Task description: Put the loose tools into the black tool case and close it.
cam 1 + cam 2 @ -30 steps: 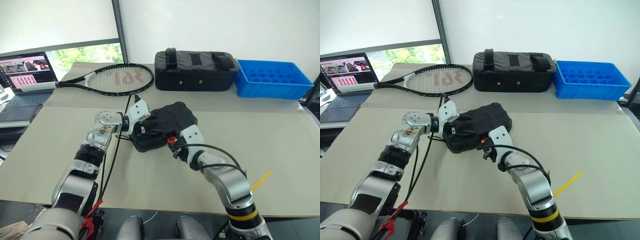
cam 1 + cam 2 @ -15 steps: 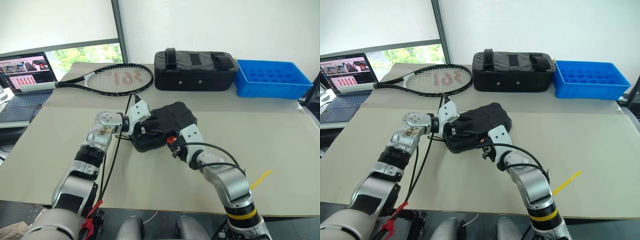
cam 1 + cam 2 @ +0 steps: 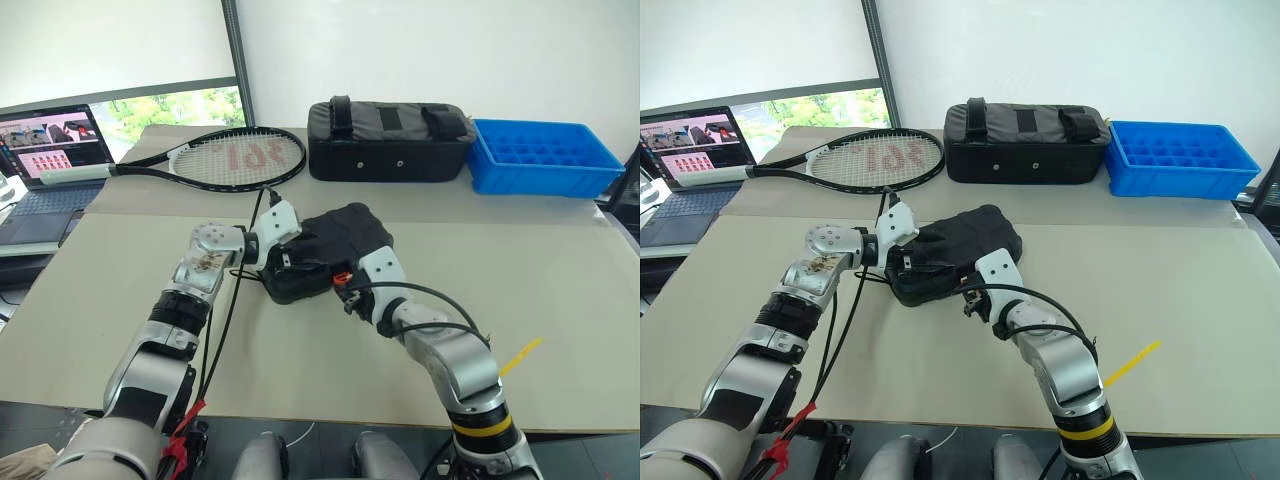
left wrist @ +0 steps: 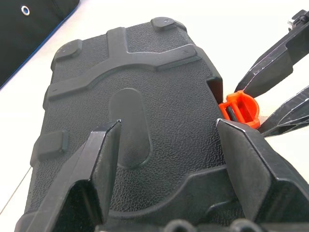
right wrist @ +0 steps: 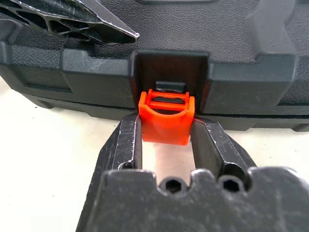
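Observation:
The black tool case point(image 3: 345, 232) lies on the table with its lid down; the loose tools are hidden from view. My left gripper point(image 3: 284, 262) stands open at the case's left end, its two fingers point(image 4: 104, 159) spread wide over the textured lid point(image 4: 145, 87). At the case's front edge my right gripper point(image 5: 166, 129) is shut on the small orange latch point(image 5: 166, 121), one finger pressed against each side of it. The latch point(image 4: 240, 107) and the right gripper's fingers point(image 4: 270, 72) also show in the left wrist view.
Along the back of the table lie a tennis racket point(image 3: 235, 158), a black fabric bag point(image 3: 390, 142) and a blue compartment tray point(image 3: 545, 157). A laptop point(image 3: 50, 150) sits at the far left. A yellow strip point(image 3: 522, 360) lies near the front right edge.

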Robot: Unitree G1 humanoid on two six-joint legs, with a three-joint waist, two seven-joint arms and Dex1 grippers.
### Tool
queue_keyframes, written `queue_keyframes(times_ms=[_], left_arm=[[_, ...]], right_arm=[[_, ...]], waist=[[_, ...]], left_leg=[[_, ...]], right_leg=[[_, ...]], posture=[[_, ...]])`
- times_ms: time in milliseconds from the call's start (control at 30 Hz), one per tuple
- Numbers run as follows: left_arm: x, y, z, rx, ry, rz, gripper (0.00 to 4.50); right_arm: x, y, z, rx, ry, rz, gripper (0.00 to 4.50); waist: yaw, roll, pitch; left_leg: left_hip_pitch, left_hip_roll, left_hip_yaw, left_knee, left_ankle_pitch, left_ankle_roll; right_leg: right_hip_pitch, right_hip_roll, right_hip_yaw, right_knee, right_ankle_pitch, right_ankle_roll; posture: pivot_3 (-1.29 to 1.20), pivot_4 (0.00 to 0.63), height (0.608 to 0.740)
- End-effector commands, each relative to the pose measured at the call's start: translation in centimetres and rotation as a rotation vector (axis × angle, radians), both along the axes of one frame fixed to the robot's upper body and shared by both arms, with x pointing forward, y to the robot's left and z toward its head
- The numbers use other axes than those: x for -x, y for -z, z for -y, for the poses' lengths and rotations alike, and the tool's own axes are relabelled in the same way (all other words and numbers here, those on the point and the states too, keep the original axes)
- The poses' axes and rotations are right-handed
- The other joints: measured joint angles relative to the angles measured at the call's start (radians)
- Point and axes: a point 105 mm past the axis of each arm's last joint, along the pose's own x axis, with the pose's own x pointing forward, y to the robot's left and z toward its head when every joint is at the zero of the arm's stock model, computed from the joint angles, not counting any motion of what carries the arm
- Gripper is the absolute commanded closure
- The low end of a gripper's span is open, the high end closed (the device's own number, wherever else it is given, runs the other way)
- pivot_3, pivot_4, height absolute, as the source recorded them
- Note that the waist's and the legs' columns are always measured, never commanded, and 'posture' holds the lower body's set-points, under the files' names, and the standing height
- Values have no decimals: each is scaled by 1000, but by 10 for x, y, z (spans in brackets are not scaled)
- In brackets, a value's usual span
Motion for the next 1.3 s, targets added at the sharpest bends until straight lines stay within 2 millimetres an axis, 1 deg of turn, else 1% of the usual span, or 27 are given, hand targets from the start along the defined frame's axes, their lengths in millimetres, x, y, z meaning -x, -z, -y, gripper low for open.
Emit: queue_keyframes(times_ms=[33,900,1100,1300], left_arm=[[13,43,-1,-103,19,-127,1144],[16,47,-1,-103,23,-142,1144],[17,48,0,-103,27,-145,1144],[17,49,0,-103,27,-148,1144]], right_arm=[[-5,-53,-5,-70,-6,190,3262],[-7,-50,-10,-73,-19,169,3262],[-3,-48,-9,-64,-24,159,3262],[0,-50,-3,-67,-21,156,3262]], waist=[[0,0,0],[1,0,0],[1,0,0],[3,0,0]], left_leg=[[0,0,0,0,0,0],[0,0,0,-4,0,0],[0,0,0,-5,0,0],[0,0,0,-5,0,0]], right_leg=[[0,0,0,0,0,0],[-1,0,0,-2,0,0],[-1,0,0,-2,0,0],[-1,0,0,-2,0,0]], posture=[[0,150,707],[0,150,707],[0,150,707],[0,150,707]])
